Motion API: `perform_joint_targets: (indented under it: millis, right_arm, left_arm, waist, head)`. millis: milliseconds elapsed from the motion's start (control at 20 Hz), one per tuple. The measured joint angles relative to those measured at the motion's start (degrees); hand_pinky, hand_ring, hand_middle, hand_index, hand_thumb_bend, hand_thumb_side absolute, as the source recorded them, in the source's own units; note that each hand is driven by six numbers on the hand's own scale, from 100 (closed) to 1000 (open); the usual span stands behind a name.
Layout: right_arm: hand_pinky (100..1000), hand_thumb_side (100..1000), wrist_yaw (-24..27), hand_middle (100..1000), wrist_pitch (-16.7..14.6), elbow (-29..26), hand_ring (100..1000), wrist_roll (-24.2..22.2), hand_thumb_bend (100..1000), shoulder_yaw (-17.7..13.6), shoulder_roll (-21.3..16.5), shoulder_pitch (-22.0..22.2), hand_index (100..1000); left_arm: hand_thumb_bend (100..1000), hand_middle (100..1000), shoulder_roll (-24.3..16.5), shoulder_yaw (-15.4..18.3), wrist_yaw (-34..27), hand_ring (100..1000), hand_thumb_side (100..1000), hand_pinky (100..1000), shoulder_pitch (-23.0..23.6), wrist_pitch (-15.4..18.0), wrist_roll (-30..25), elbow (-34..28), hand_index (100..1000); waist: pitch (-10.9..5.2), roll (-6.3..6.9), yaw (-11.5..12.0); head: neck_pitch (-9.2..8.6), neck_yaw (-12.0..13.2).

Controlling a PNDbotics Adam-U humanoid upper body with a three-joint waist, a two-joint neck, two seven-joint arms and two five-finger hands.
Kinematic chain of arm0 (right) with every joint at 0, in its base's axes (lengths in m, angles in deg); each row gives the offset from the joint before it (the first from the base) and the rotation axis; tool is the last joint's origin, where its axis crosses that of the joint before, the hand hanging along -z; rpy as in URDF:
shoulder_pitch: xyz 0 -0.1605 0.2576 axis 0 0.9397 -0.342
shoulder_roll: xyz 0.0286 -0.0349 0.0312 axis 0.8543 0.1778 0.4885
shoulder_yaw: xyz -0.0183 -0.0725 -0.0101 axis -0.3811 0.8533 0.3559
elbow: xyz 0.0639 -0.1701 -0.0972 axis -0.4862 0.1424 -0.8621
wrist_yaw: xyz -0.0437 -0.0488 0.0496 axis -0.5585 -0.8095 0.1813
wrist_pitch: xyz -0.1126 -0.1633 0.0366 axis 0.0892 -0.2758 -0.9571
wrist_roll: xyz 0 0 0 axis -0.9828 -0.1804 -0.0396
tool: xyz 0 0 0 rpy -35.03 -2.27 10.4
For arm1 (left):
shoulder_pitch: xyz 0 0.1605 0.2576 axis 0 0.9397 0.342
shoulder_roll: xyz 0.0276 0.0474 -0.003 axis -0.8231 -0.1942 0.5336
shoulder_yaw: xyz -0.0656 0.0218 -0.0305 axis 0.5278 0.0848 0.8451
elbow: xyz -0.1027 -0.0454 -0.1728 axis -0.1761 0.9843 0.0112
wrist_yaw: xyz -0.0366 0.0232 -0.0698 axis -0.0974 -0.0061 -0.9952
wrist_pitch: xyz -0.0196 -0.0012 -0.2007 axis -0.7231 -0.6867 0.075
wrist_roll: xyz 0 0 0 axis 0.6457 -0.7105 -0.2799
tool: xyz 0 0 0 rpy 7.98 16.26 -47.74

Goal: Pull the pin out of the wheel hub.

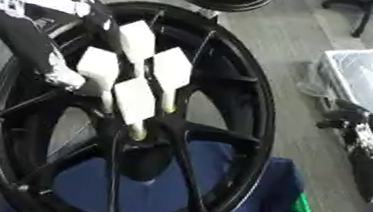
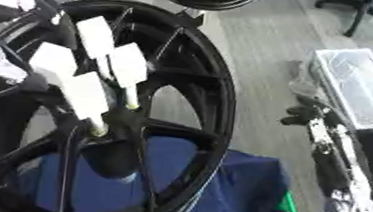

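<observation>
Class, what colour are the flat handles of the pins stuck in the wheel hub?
White, clearest in the left eye view: the pins stand in the black wheel.

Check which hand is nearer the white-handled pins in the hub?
Left. The left hand is at the white-handled pins in the wheel hub; the right hand hangs well off to the wheel's right.

No legible markings

We find no text, label, brand, number or sign that can be read in either view. The white paddle-shaped pin heads (image 1: 134,99) at the centre of the black wheel hub (image 1: 228,77) show plain faces to us, and the clear plastic bin (image 1: 370,83) on the floor carries no lettering we can make out.
</observation>
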Motion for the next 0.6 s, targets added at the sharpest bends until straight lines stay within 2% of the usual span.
perform_joint_targets:
  millis: [250,600]
  right_arm:
    - [1000,688,-0.2,614,0.1,0.0,628,0.0,100,0.1,0.0,0.0,793]
    - [1000,695,-0.3,614,0.3,0.0,628,-0.2,100,0.3,0.0,0.0,792]
  left_arm:
    - [520,769,0.0,0.1,2.9,858,364,875,0.0,1.3,0.0,0.3,815]
    - [489,757,0.5,0.5,6.4,850,365,870,0.0,2.2,0.0,1.3,808]
  waist:
    - [0.0,0.0,-0.1]
    - [0.0,0.0,-0.2]
  head:
    - [0.0,0.0]
    - [-0.22,0.1]
